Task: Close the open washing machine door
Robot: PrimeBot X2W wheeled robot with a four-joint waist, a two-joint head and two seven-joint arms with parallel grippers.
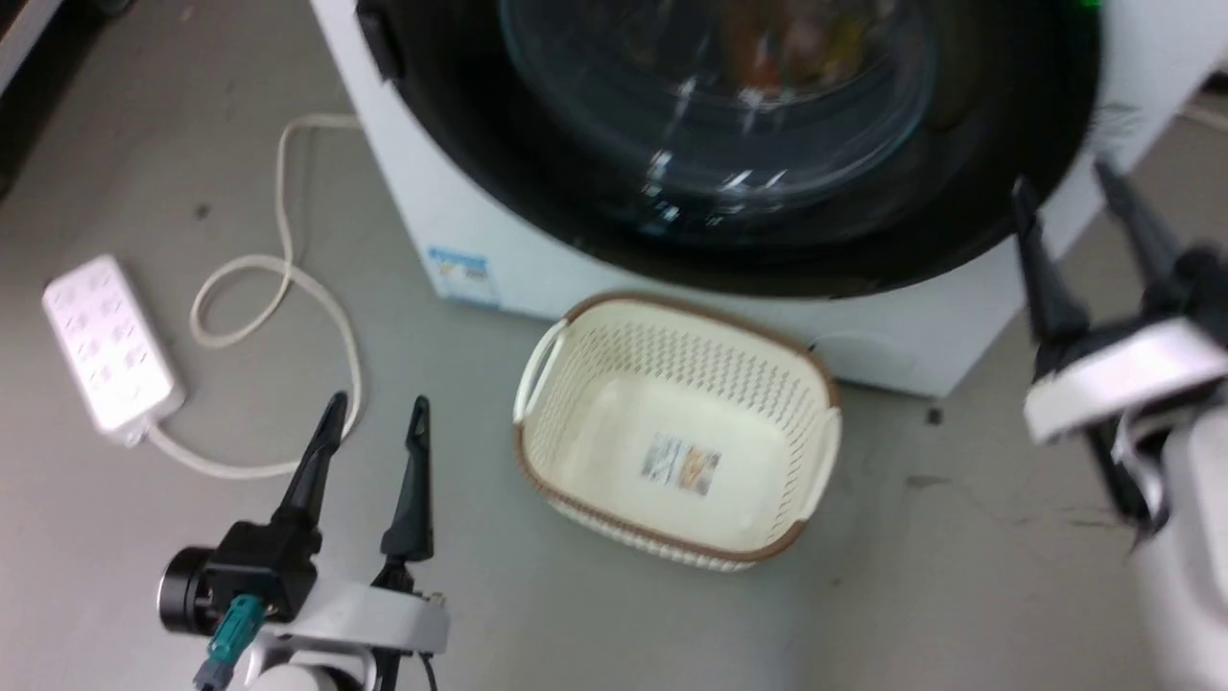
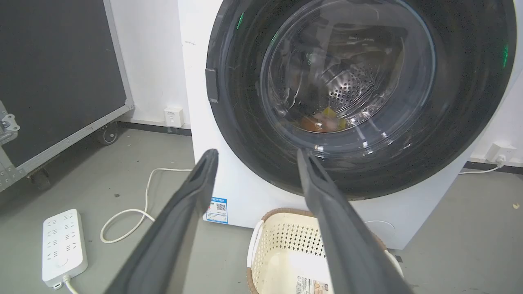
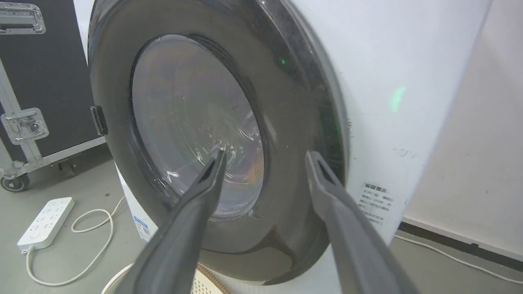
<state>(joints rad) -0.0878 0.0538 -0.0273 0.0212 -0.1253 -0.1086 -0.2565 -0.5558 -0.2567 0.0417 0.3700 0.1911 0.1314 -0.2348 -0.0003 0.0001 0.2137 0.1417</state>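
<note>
A two-armed robot faces a white washing machine (image 1: 518,264) on a grey floor. The machine's round black door (image 1: 729,144) sits flush against its front. Through the door's bulging glass window, the perforated steel drum (image 2: 351,87) and a few orange and yellow items (image 2: 322,120) can be seen inside. The left gripper (image 1: 376,408) hangs low over the floor, near and to the left of the machine, its two dark fingers spread apart and holding nothing. The right gripper (image 1: 1063,182) is raised on the right, just beside the door's lower right rim, its fingers likewise parted and empty. Whether a fingertip touches the door cannot be told. A cream basket (image 1: 672,360) with a brown rim stands on the floor just in front of the machine, below the door. Farther left lie a white power strip (image 1: 110,341) and its looped cord (image 1: 281,192). A black wheeled case (image 2: 61,73) stands by the far wall on the left.
</note>
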